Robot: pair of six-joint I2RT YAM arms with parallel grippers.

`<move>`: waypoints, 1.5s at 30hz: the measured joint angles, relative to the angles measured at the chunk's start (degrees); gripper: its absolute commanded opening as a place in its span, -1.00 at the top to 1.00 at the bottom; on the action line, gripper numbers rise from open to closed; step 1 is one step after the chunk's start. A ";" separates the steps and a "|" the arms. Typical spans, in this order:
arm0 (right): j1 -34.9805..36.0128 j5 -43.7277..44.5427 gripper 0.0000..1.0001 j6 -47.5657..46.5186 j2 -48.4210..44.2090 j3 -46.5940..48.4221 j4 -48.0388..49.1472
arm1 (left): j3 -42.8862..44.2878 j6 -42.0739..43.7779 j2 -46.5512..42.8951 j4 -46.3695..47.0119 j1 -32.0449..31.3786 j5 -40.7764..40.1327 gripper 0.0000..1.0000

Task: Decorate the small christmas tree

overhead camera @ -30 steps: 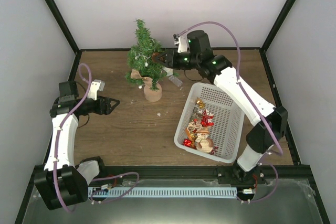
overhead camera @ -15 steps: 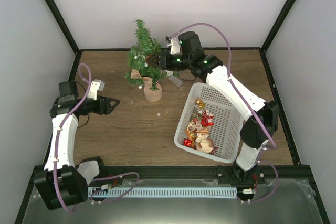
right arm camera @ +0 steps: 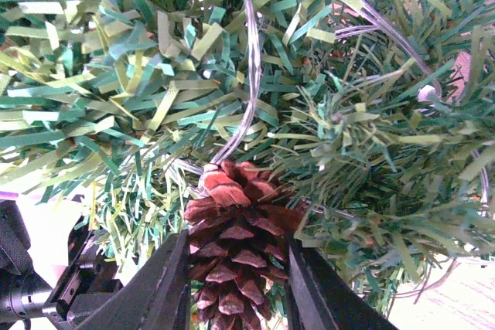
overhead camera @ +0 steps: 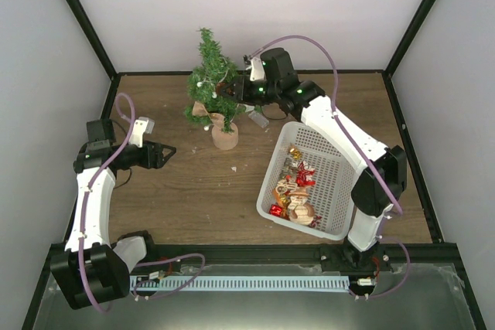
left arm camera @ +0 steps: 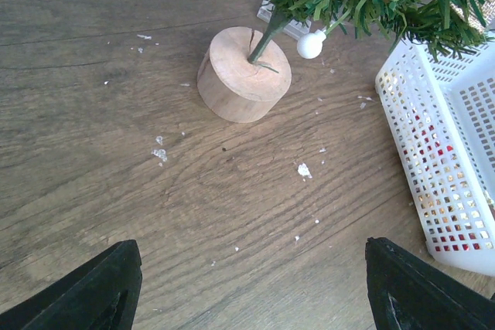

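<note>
**Pine cone held in among the branches**

The right gripper (right arm camera: 236, 299) had its two fingers clenched on a brown pine cone (right arm camera: 232, 237), gripping its lower half. The cone's top was pushed up into the green needles of the small christmas tree (overhead camera: 210, 83). A thin clear strand (right arm camera: 247, 75) ran down through the branches right to the top of the cone.

Over on the other side, the left gripper (left arm camera: 255, 303) hung well above the wooden table (left arm camera: 116, 152). Its jaws were spread wide with nothing between them, well apart from the tree.

The tree stood upright on its round tan base (left arm camera: 244, 75) towards the back of the table, a white bead (left arm camera: 311, 44) sticking out from a low branch. Near the base, to its right, sat the white perforated basket (overhead camera: 271, 171) (set at an angle, one corner towards the tree). Its load was a huddle of little red, gold and tan ornaments (overhead camera: 295, 191), lying along its left side towards the near end. The rest of its floor was bare.
</note>
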 measured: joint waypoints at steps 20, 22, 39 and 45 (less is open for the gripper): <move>0.00 1.09 0.20 -0.17 -0.07 0.00 -0.07 | 0.00 0.00 -0.02 0.00 0.00 0.26 -0.59; 0.00 1.29 0.21 -0.17 -0.26 0.00 -0.09 | 0.00 0.00 -0.04 0.02 0.00 0.26 -0.59; 0.00 2.60 0.30 -0.22 -1.03 0.00 -1.57 | 0.00 0.02 -0.17 0.00 0.00 0.26 -0.59; 0.00 2.99 0.41 -0.35 -1.03 0.00 -1.77 | 0.00 0.02 -0.17 0.02 0.00 0.26 -0.59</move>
